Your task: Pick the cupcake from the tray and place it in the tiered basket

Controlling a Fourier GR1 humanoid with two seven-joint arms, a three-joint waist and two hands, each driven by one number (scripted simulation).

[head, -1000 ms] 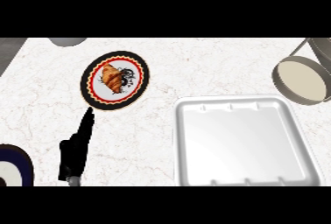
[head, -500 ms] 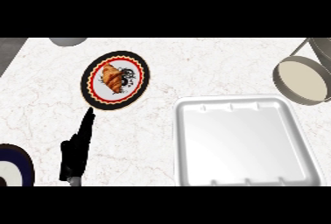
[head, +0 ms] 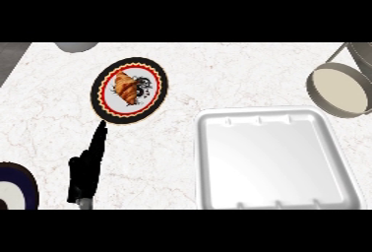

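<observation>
No cupcake shows on the tray [head: 270,165], which looks bare, and the left hand [head: 87,170], fingers straight and pressed together, points at the plate [head: 100,96] holding a croissant [head: 125,88], so it may pick the wrong thing for the basket [head: 338,91].

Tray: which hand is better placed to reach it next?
Left, tentatively: the left hand, open with straight fingers, sits left of the tray. The right hand is out of view. No cupcake shows in the tray.
</observation>
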